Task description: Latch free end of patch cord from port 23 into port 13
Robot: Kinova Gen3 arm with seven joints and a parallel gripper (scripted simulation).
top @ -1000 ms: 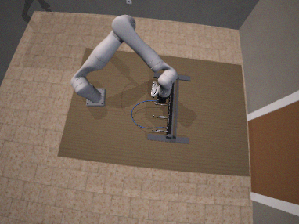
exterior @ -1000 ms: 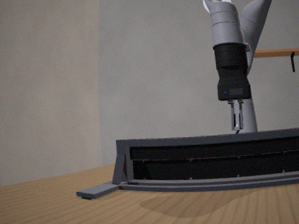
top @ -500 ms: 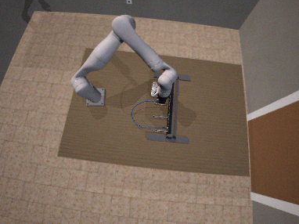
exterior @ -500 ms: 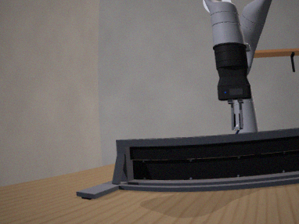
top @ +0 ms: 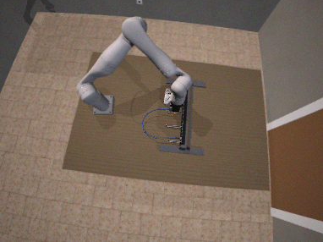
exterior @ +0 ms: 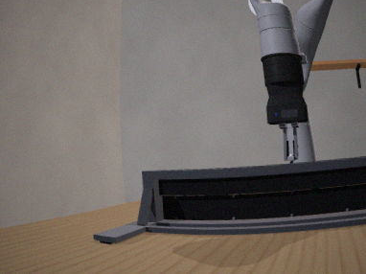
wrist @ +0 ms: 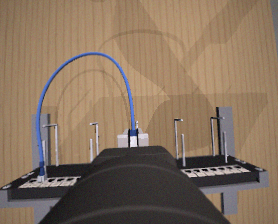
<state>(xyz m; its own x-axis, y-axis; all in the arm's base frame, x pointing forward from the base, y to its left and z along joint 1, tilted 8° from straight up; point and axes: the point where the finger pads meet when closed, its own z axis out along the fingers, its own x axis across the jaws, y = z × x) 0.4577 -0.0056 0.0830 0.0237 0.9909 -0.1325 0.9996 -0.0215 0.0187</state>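
The blue patch cord [top: 143, 123] [wrist: 92, 53] arcs out in front of the rack [top: 190, 123] [exterior: 216, 173]. One end plug [wrist: 41, 177] sits in a port near the left end of the panel in the wrist view. My gripper [exterior: 290, 157] [wrist: 133, 134] is shut on the cord's other plug, with the cord leading away from the panel. In the exterior view the fingertips show just above and behind the rack's top edge. The gripper's body hides the middle ports, port 13 and the plug's front, so I cannot tell how far in the plug is.
Thin metal posts [wrist: 97, 142] [wrist: 176, 142] stand out from the rack's front on both sides of my gripper. The rack stands upright on flat feet [top: 182, 150] [exterior: 120, 232]. The robot's base [top: 103, 105] is across from the panel's front.
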